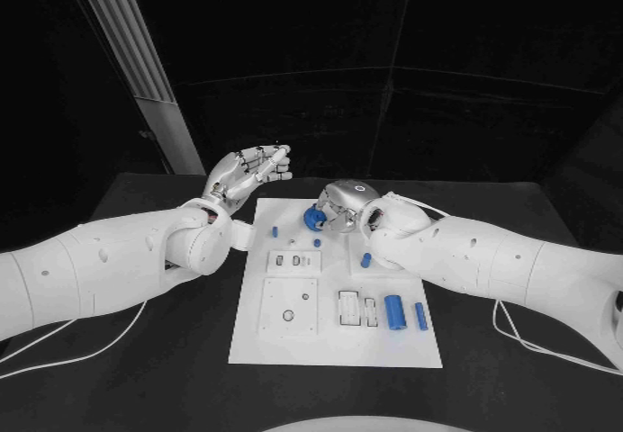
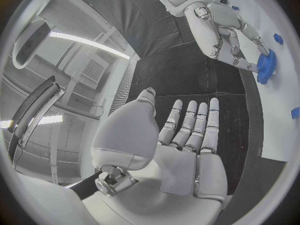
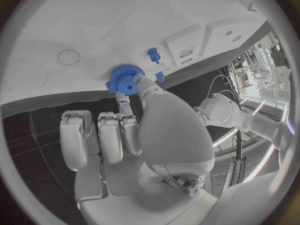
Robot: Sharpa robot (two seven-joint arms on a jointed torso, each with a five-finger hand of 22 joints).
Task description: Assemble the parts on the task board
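Pinching a blue gear [image 1: 313, 219] between thumb and fingertip, the right hand [image 1: 346, 206] hangs over the far end of the task board [image 1: 335, 346], its back turned up toward the head camera; in the right wrist view the gear [image 3: 124, 79] sits at the tip of the thumb with a fingertip against it, the remaining fingers [image 3: 100, 137] lying side by side and curled in, and the gear is low over the white plate [image 3: 94, 30], though whether it touches the plate cannot be told. The left hand [image 1: 247, 174] is raised above the black bench [image 1: 156, 360] just past the board's far left corner, holding nothing, its fingers loosely bent and apart; from its own wrist the left hand [image 2: 181, 140] shows a flat palm with fingers stretched out side by side and the thumb standing off to one side, while the right hand [image 2: 228, 32] and gear [image 2: 267, 65] appear beyond it. On the board lie further blue parts: a small peg [image 1: 275, 231] near the left edge, another small piece [image 1: 317, 243] just below the gear, a short pin [image 1: 366, 261] beside the right wrist, and two cylinders [image 1: 394, 311] lying side by side toward the near right corner, next to pale recessed slots [image 1: 350, 308]
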